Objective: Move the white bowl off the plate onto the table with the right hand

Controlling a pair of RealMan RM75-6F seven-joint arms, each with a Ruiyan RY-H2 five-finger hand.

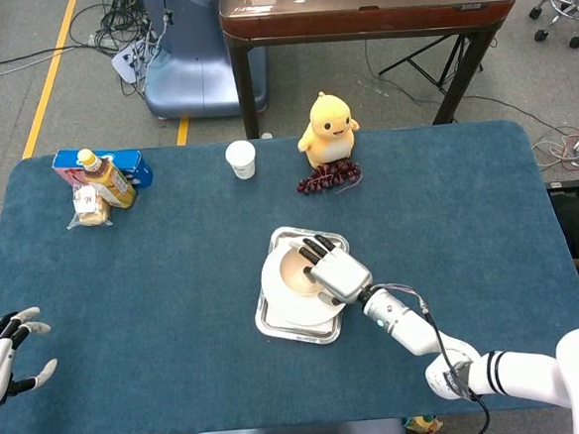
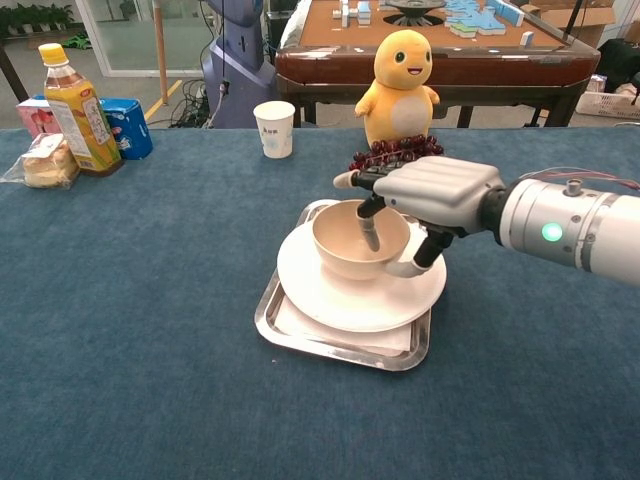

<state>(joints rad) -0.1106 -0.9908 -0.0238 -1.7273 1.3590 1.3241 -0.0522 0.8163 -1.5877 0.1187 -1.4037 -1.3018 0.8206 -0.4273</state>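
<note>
White bowl (image 2: 352,240) upright on the white plate (image 2: 330,290), itself on a metal tray (image 2: 300,340) near the middle of the blue surface (image 2: 150,350). Right hand (image 2: 425,190) over the bowl's right rim: one finger dipping inside the bowl, thumb down against its outer right wall. Seemingly pinching the rim between the two, though actual contact hard to confirm from either view. Bowl not lifted, base flat on the plate. From the head view, same hand (image 1: 335,271) covering the bowl's (image 1: 298,272) right edge. Left hand (image 1: 3,354) at the surface's near left edge, fingers spread, holding nothing, well apart from the tray.
</note>
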